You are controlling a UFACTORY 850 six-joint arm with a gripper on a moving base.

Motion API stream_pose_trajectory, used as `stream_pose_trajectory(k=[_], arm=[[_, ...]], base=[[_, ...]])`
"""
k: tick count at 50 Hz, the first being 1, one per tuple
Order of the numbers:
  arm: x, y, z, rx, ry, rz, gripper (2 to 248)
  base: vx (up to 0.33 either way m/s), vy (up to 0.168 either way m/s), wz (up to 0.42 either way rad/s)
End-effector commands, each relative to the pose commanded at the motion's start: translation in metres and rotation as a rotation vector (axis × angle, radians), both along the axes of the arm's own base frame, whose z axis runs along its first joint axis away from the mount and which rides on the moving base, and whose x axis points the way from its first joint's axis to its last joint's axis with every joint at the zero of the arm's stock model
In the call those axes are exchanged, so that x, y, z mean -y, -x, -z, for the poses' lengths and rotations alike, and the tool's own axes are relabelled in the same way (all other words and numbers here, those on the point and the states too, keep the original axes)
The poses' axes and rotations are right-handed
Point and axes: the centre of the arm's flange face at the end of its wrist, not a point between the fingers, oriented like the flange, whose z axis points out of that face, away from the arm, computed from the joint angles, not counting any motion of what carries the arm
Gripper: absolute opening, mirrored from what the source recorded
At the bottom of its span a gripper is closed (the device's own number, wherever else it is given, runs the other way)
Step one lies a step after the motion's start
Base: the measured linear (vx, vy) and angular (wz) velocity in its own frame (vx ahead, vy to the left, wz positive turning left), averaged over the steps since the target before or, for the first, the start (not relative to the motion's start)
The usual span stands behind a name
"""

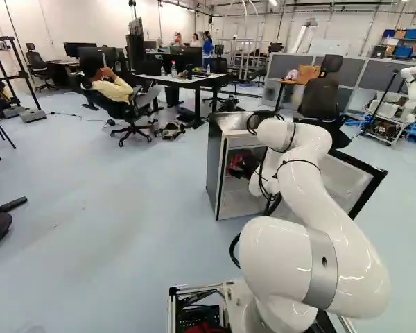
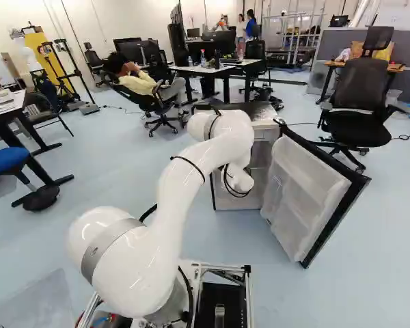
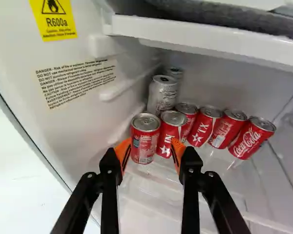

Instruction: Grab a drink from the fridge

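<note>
My gripper (image 1: 245, 167) reaches into the open fridge (image 1: 214, 163) in the left base view; the arm hides part of it. In the wrist view the fingers of the gripper (image 3: 150, 152) stand apart, open, with no can gripped. The nearest red can (image 3: 145, 139) stands just ahead, between the lines of the fingertips, close to one of them. Beside it is a second red can (image 3: 170, 133), partly ahead of the other fingertip. Several more red cans (image 3: 226, 128) form a row away from the fridge's side wall. A silver can (image 3: 162, 95) stands behind the nearest ones.
A white shelf (image 3: 205, 43) spans above the cans, and the fridge's side wall (image 3: 63, 131) rises beside the gripper. The fridge door (image 2: 306, 186) hangs wide open. Office chairs (image 2: 359, 102) and a desk (image 1: 187, 81) stand beyond; another robot (image 1: 410, 87) is farther off.
</note>
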Motion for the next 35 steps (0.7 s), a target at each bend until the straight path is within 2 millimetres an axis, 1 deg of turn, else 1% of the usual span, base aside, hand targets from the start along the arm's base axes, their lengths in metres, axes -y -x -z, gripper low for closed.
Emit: stream_pose_trajectory(k=[19, 35], arm=[[-0.0008, -0.0011, 0.0002, 0.002, 0.001, -0.002, 135], [-0.0067, -0.0099, 0.002, 0.014, 0.006, -0.015, 135]], base=[[0.0, 0.0, 0.0], [0.0, 0.0, 0.0]])
